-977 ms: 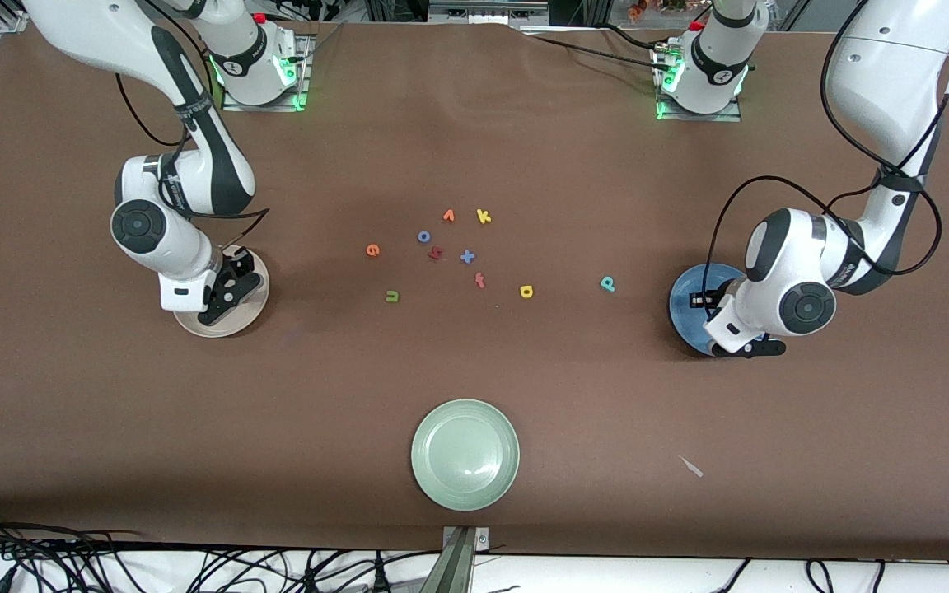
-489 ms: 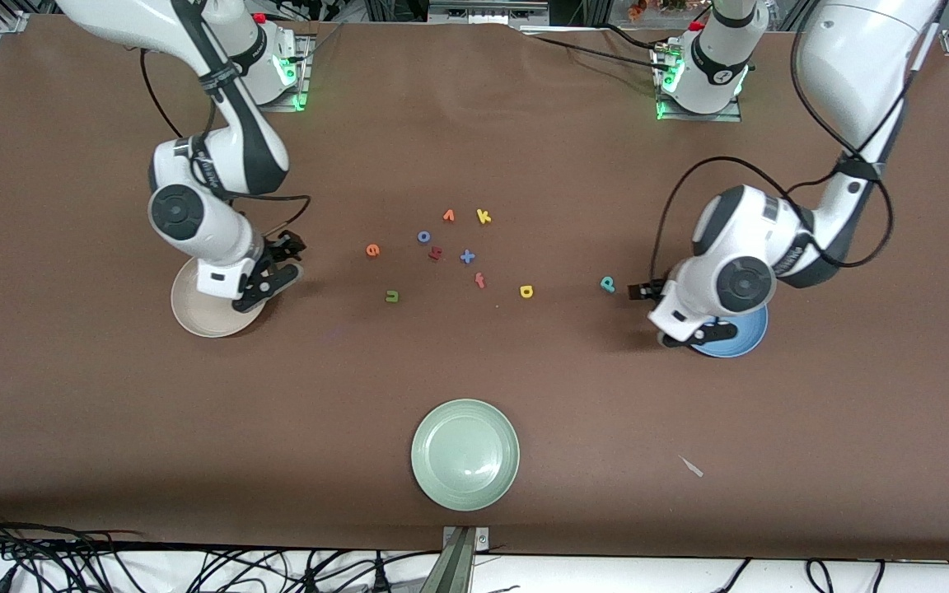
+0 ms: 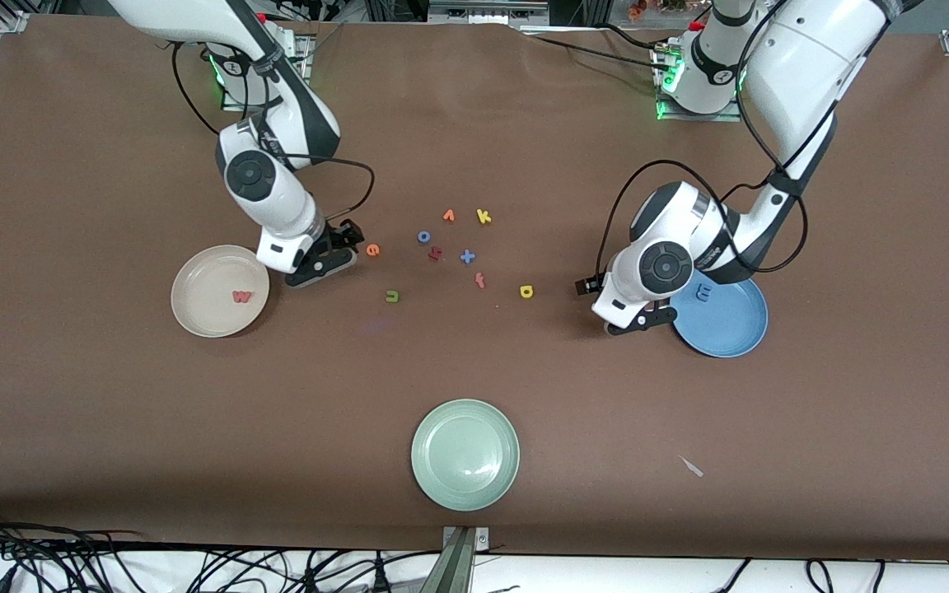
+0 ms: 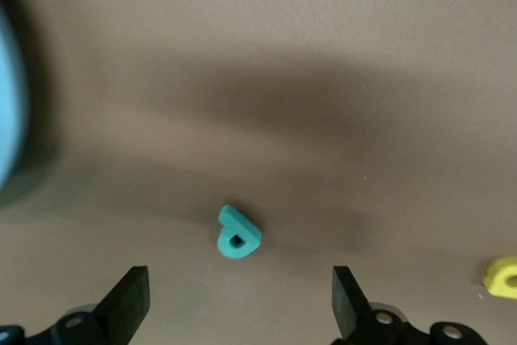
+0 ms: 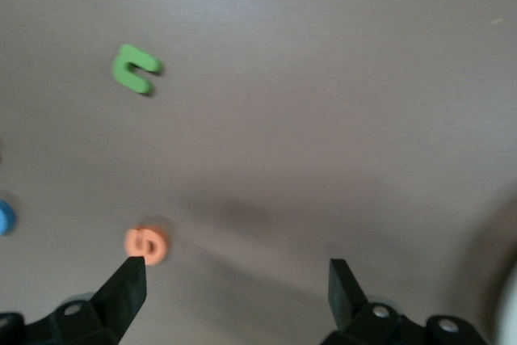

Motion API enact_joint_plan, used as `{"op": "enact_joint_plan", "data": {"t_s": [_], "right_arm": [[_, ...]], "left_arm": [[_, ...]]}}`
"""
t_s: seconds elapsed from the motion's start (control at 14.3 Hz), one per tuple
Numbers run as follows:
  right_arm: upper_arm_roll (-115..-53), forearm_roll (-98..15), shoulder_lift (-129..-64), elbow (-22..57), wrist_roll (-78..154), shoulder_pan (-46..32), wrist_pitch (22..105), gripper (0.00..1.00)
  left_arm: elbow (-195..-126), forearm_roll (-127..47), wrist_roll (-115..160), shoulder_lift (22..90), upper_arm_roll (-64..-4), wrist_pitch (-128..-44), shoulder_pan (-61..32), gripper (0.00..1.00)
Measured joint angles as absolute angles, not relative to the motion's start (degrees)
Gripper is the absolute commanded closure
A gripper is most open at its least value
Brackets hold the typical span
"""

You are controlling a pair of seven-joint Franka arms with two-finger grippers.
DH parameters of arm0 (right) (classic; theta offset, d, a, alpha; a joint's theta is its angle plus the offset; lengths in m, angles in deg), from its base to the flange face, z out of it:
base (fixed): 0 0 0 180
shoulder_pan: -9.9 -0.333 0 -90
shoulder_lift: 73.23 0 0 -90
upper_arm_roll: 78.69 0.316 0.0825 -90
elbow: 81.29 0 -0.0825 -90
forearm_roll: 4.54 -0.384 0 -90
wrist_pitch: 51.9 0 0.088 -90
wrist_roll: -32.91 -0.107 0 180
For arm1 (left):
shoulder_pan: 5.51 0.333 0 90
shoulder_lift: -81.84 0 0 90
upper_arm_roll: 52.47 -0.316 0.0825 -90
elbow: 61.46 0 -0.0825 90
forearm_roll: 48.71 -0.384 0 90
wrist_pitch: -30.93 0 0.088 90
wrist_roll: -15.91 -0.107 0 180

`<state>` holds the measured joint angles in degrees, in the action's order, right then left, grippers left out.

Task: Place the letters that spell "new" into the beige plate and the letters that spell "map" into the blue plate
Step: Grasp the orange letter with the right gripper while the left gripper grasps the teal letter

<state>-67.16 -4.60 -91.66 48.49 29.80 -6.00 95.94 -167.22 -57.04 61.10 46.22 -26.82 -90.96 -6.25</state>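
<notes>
The beige plate (image 3: 203,311) holds the pinkish-red "w" (image 3: 241,296). In the blue plate (image 3: 731,328) lies the blue "m" (image 3: 703,290). My right gripper (image 3: 341,247) hangs open, low over the table beside the orange "e" (image 3: 372,249); in the right wrist view the "e" (image 5: 146,244) lies by one fingertip, the gripper (image 5: 236,272) empty. The green "n" (image 3: 392,296) and yellow "a" (image 3: 526,291) lie loose. My left gripper (image 3: 613,306) covers the teal "p" in the front view. In the left wrist view the "p" (image 4: 238,234) lies just ahead of the open gripper (image 4: 238,280).
A pale green plate (image 3: 465,454) sits near the front edge. Other letters cluster mid-table: blue "o" (image 3: 424,236), orange one (image 3: 448,216), yellow "k" (image 3: 483,217), dark red one (image 3: 435,254), blue "x" (image 3: 467,256), red "f" (image 3: 480,280). A white scrap (image 3: 691,466) lies toward the left arm's end.
Both arms have swung from over their plates toward the middle letters. The "w" now lies uncovered in the beige plate and the "m" in the blue plate. Both grippers have opened.
</notes>
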Motion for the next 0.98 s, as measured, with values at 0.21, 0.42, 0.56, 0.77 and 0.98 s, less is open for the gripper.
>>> {"op": "enact_joint_plan", "data": {"t_s": [0.21,0.42,0.56,0.77,0.98], "right_arm": [[-67.0,-4.6,-92.8,48.6,23.5,-9.9,97.5,0.00],[-67.0,-4.6,-94.3,48.6,21.9,-11.3,98.2,0.01],[-67.0,-4.4,-95.1,48.6,21.9,-11.4,98.5,0.03],[-67.0,-3.9,-95.8,48.6,21.9,-11.4,98.6,0.18],[-67.0,-3.1,-96.3,48.6,21.9,-11.4,98.6,0.25]], "left_arm": [[-168.0,-58.3,61.1,45.3,-27.1,-92.5,-6.2,0.25],[-168.0,-62.1,61.6,44.8,-27.1,-93.5,-5.9,0.27],[-168.1,-62.1,61.6,44.4,-27.1,-93.9,-5.9,0.40],[-168.7,-62.2,61.6,44.2,-27.1,-94.0,-5.9,0.44],[-169.1,-62.2,61.6,44.3,-27.0,-94.3,-5.9,0.63]]}}
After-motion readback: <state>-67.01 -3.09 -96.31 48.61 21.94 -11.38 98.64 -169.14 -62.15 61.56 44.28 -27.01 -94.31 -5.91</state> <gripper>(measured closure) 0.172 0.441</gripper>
